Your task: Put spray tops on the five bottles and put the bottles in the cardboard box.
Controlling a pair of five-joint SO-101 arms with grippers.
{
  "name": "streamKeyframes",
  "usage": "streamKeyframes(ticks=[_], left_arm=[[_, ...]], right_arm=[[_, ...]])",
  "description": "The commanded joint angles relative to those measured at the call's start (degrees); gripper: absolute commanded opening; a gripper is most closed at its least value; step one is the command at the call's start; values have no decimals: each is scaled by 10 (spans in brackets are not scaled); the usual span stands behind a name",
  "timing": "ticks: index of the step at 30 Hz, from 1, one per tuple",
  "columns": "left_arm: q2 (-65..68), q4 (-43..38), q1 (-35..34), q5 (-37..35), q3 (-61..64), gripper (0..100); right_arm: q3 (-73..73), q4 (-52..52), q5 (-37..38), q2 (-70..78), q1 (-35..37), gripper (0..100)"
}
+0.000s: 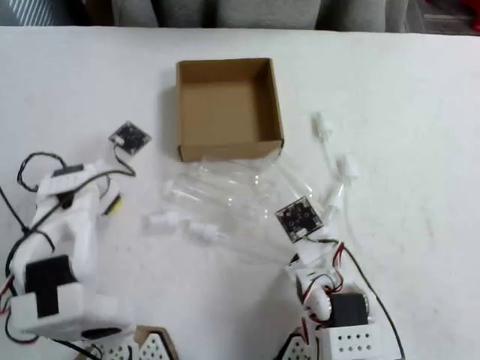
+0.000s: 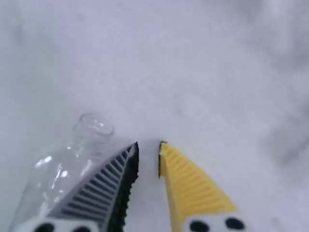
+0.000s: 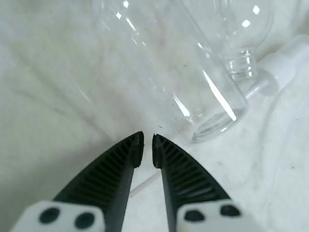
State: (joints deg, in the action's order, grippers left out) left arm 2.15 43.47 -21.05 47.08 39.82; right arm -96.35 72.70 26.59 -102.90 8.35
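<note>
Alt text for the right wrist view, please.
The right gripper, nearly closed and empty, sits close to clear plastic bottles lying on the white table. A white spray top lies beside one bottle's neck.

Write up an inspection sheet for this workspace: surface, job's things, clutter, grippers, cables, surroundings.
Surface: white table, looks clean.
Job's things: cardboard box upright, open, nothing in it; clear bottles lying heaped in front of the box, visible necks bare; spray tops loose on the table on both sides of the heap.
Clutter: nothing seen.
Grippers: left gripper shut to a thin slit, holding nothing, beside a bottle neck; right gripper likewise shut and holding nothing, close to a lying bottle.
Cables: black cable looped beside the left arm; red and black wires at the right arm.
Surroundings: grey furniture beyond the far edge.
</note>
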Motion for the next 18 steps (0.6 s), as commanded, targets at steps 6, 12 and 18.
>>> streamKeyframes(ticks=[6,12,18], left_arm=[[35,64,-4,-11,-135,107],[37,64,-2,-12,-181,109],[38,64,-4,-8,-208,110]], right_arm=[[-5,0,5,-2,-3,16],[-5,0,5,-2,-3,16],[-5,0,5,-2,-3,16]])
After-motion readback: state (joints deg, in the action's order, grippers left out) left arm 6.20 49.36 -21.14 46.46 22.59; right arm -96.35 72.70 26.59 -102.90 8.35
